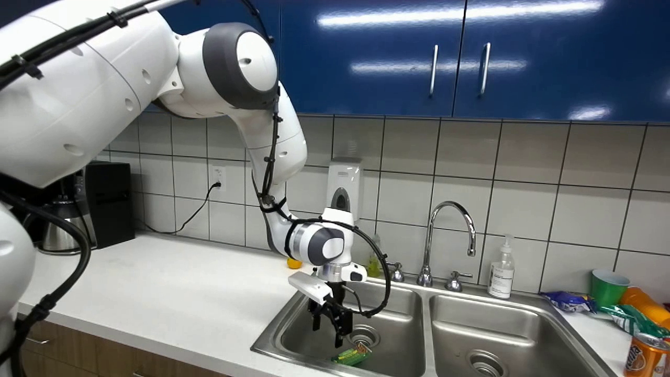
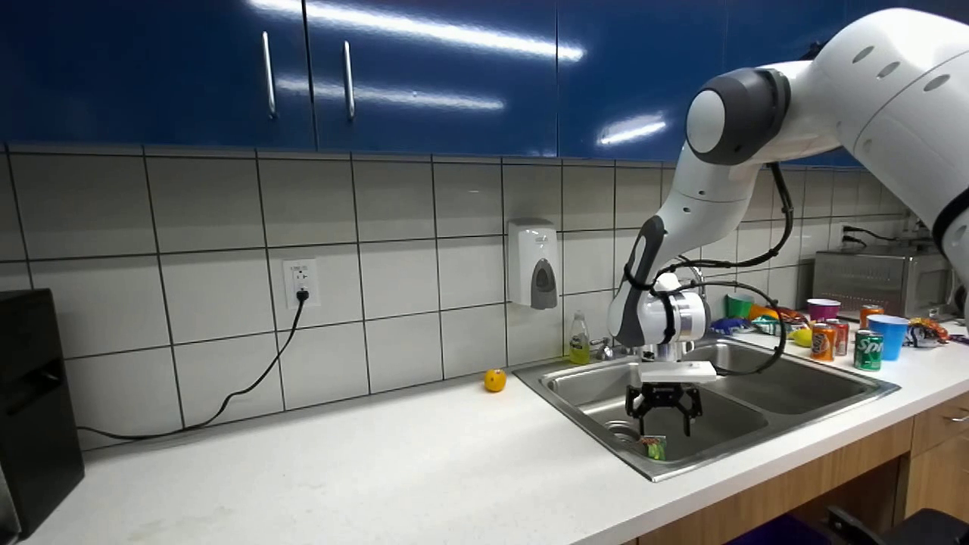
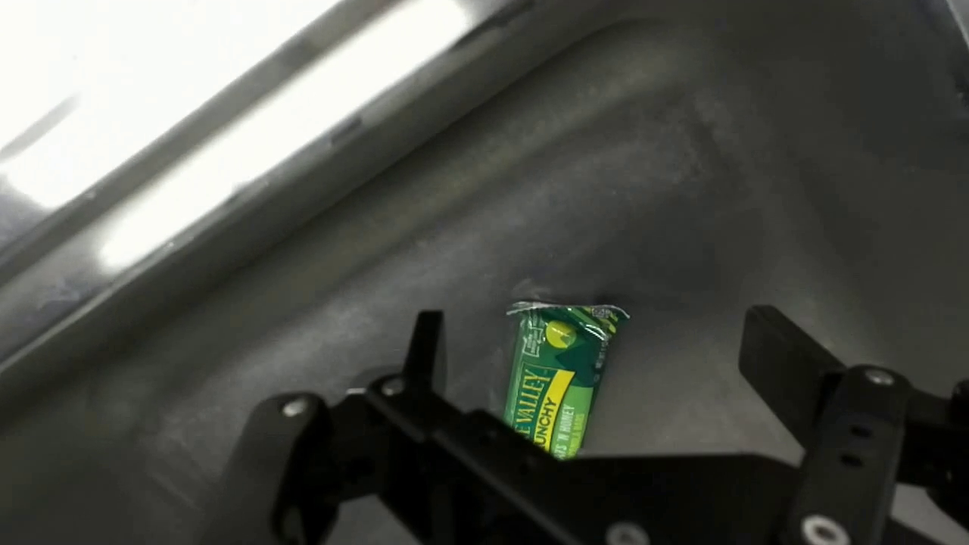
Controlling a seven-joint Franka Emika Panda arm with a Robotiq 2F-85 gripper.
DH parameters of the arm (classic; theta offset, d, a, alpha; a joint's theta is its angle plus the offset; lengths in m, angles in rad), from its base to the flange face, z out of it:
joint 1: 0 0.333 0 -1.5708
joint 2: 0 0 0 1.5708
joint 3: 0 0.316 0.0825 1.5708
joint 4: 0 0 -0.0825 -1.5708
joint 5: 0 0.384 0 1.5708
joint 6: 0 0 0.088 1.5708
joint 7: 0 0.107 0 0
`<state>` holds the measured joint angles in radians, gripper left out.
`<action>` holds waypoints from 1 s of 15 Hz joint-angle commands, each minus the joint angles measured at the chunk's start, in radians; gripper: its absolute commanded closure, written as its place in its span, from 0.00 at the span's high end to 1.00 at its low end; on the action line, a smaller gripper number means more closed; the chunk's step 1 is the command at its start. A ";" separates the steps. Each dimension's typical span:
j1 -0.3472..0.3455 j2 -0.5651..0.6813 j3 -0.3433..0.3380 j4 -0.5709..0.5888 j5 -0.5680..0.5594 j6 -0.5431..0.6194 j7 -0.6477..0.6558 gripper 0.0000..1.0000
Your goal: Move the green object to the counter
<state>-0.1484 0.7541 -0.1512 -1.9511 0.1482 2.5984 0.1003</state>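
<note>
The green object is a green and yellow snack bar wrapper lying on the floor of a sink basin. It shows in both exterior views (image 1: 352, 356) (image 2: 655, 448) and in the wrist view (image 3: 559, 378), where the gripper body hides its lower end. My gripper (image 1: 327, 335) is open and empty, pointing down into the basin above the wrapper. In the wrist view the wrapper appears between the open fingers (image 3: 594, 329), nearer the left one, not held. In an exterior view both fingers (image 2: 665, 430) hang apart. The white counter (image 1: 172, 293) (image 2: 341, 469) lies beside the sink.
The steel sink (image 1: 427, 335) has raised rims and a divider. A faucet (image 1: 428, 246) and soap bottle (image 1: 501, 269) stand behind it. A small orange ball-like object (image 2: 495, 380) sits on the counter. Cans (image 2: 868, 350) and cups (image 2: 887, 337) stand beyond the sink.
</note>
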 commanded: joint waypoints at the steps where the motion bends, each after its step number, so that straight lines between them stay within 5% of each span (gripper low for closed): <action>1: -0.035 0.075 0.026 0.093 0.016 -0.023 0.008 1.00; 9: -0.038 0.203 0.023 0.225 0.011 -0.034 0.020 1.00; 15: -0.026 0.206 0.015 0.210 -0.003 -0.008 0.011 1.00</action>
<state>-0.1669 0.9585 -0.1420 -1.7456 0.1556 2.5926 0.1047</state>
